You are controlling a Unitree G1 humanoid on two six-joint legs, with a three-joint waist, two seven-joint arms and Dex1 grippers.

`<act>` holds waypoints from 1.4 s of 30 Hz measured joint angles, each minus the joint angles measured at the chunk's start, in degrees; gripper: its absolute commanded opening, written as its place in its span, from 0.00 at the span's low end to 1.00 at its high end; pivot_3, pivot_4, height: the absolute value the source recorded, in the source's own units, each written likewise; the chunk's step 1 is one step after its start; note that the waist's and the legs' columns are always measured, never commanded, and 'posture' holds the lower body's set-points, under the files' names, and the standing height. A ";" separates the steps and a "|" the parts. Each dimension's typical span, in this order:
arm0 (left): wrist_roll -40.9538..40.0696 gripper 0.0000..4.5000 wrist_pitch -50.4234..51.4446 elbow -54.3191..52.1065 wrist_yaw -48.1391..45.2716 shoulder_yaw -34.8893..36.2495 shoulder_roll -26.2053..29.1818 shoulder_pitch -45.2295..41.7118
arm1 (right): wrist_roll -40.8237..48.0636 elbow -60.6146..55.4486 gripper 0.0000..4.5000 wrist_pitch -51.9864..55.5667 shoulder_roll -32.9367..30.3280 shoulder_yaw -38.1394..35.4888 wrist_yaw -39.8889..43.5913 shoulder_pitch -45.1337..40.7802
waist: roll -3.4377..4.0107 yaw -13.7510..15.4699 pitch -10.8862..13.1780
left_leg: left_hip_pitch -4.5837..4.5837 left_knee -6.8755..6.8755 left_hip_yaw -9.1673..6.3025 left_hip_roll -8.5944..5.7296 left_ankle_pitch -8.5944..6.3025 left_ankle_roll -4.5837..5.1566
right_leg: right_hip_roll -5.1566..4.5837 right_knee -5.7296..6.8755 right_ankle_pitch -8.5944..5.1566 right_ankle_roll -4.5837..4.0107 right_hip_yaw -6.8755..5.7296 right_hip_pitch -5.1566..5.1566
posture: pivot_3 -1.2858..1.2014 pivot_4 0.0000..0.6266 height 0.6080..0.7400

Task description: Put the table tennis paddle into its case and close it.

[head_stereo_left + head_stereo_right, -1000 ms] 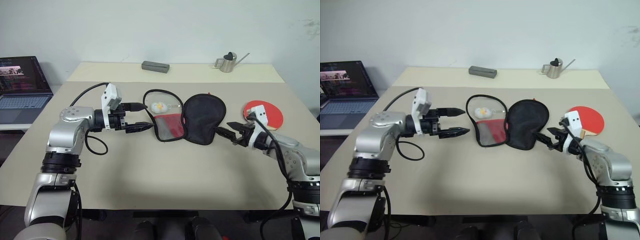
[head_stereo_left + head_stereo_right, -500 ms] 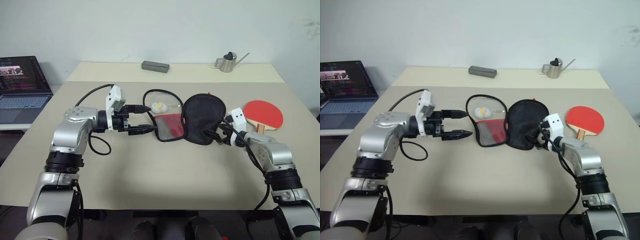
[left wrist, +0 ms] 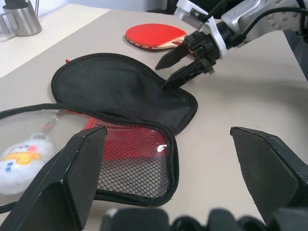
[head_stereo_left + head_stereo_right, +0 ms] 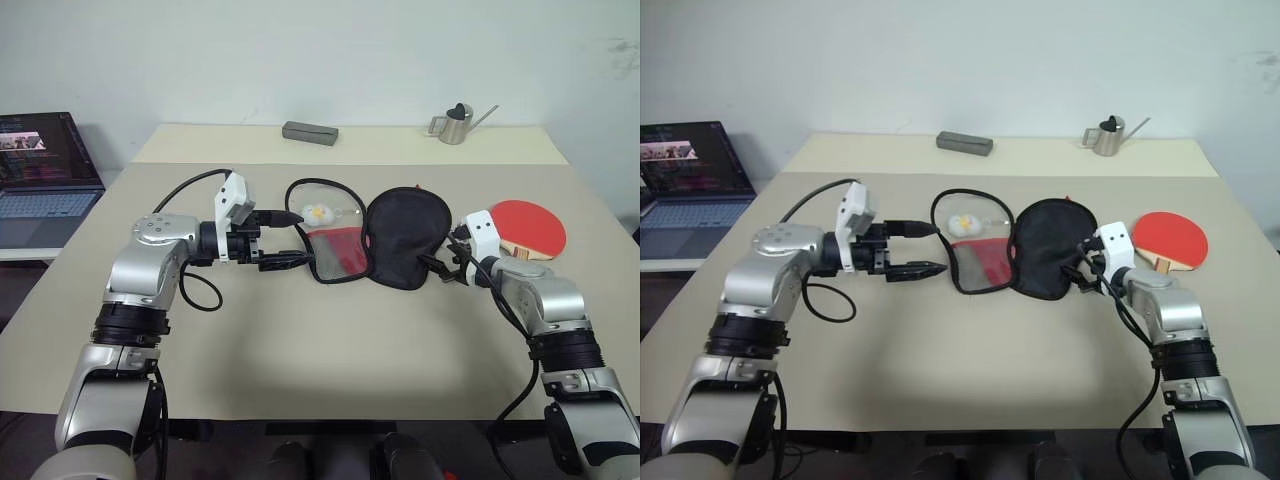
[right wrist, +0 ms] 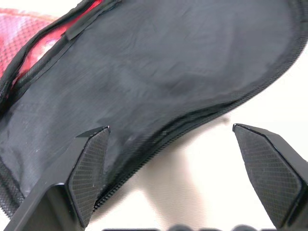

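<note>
The case lies unzipped and spread flat in the middle of the table. Its black lining half is on the right, its red half with the mesh pocket on the left. A white-yellow charm rests inside the mesh half. The table tennis paddle lies red face up to the right of the case. My right gripper is open at the black half's right edge, and that edge runs between its fingers in the right wrist view. My left gripper is open just left of the mesh half, holding nothing.
A laptop sits on a side surface at the far left. A grey box and a small metal watering can stand along the back of the table. The table's right edge runs close behind the paddle.
My right gripper has swung left and forward, from beside the paddle to the right edge of the case's black half. The left gripper has moved a little to the right, and the case has stayed put.
</note>
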 measured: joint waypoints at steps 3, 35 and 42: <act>0.03 1.00 -0.25 0.13 0.13 0.01 0.00 0.00 | 1.29 -2.97 1.00 4.60 0.14 -0.06 0.10 0.00 | 0.00 -0.01 0.00 | 0.00 0.00 -0.01 0.00 0.00 0.00 | 0.00 0.01 0.00 0.00 0.01 0.00 | 0.52 0.24 1.00; 1.24 1.00 -1.96 1.98 1.43 0.05 -0.01 -0.01 | 3.19 -6.76 0.50 11.68 3.09 0.24 -0.83 1.28 | 0.00 0.00 0.00 | -0.05 0.00 -0.01 -0.01 0.00 0.00 | -0.01 -0.01 0.00 0.00 -0.02 -0.04 | 0.52 0.24 1.00; 1.21 1.00 -2.37 1.93 1.58 0.11 0.00 0.12 | 2.81 -6.35 0.00 11.56 2.97 0.25 -0.62 1.07 | 0.00 0.01 0.00 | -0.05 0.00 -0.01 -0.01 0.00 0.00 | -0.01 -0.01 0.00 0.00 -0.01 -0.04 | 0.52 0.24 1.00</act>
